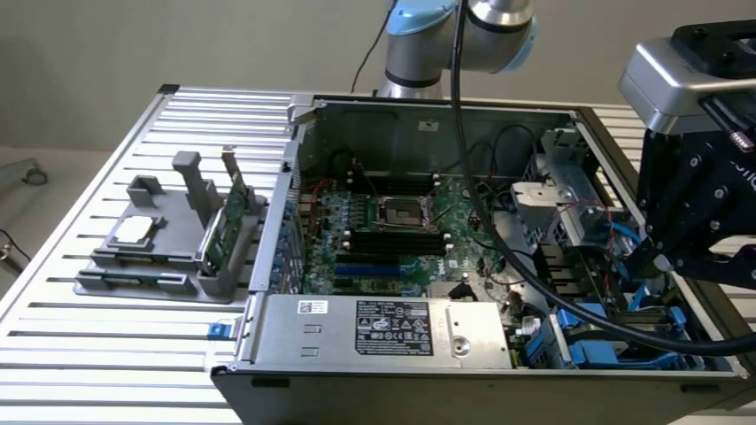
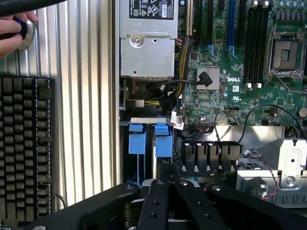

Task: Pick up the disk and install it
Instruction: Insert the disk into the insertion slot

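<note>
Claw: gripper (image 2: 167,173) fingers pressed together, tips above and short of a blue bracket tab. They do not pinch it.
Disk: disk (image 2: 162,140) stands on edge in the drive bay, just beyond the cable end of the power supply (image 2: 146,48), blue bracket end facing the claw.
Bearing: straight ahead of the fingertips, with a clear gap between.
Long axis: judged to run down into the bay, away from the claw.
Count: two blue tabs, the second blue tab (image 2: 136,139) just beside the first; one power supply; one gripper.

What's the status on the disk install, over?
Pincer shut, low over grey metal drive bay. Silver-grey disk in blue plastic bracket beyond its tips; not gripped. Black cables beside bay, not between.
</note>
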